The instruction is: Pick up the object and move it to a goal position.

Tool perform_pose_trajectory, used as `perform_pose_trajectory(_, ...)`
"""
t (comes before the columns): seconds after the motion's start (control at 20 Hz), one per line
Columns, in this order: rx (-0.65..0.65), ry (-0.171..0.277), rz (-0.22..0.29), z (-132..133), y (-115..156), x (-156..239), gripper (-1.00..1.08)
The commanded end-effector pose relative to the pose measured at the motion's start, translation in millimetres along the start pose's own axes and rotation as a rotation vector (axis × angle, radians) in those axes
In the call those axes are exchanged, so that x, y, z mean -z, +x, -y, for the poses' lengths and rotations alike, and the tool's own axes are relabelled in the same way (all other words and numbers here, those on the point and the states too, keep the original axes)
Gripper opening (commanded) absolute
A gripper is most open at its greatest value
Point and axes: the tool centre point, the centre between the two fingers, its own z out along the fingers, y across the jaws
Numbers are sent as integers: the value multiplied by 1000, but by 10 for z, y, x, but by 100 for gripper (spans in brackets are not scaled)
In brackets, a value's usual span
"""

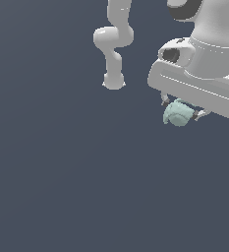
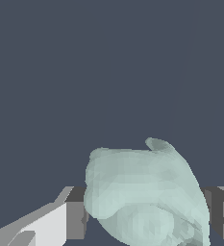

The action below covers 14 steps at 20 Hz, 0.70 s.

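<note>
The object (image 1: 177,113) is a small pale mint-green lump with curved ridges, seen at the exterior view's upper right. It hangs under the white gripper (image 1: 182,109), whose two fingers press its sides. In the wrist view the object (image 2: 144,197) fills the space between the two dark finger pads (image 2: 75,213), which touch it on either side. The gripper (image 2: 147,214) is shut on it. No goal marker shows in either view.
The arm's white links and base (image 1: 113,81) stand at the exterior view's upper middle, apart from the gripper. The dark grey-blue floor (image 1: 86,187) spreads flat beneath, with no other objects on it.
</note>
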Motion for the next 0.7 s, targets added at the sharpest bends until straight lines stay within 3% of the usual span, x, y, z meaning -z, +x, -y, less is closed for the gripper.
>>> perform_pose_trajectory(0.0,0,-1,1,50,-11,151,-100)
perform_pose_trajectory(0.65,0,0,1,182,-25,507,-100)
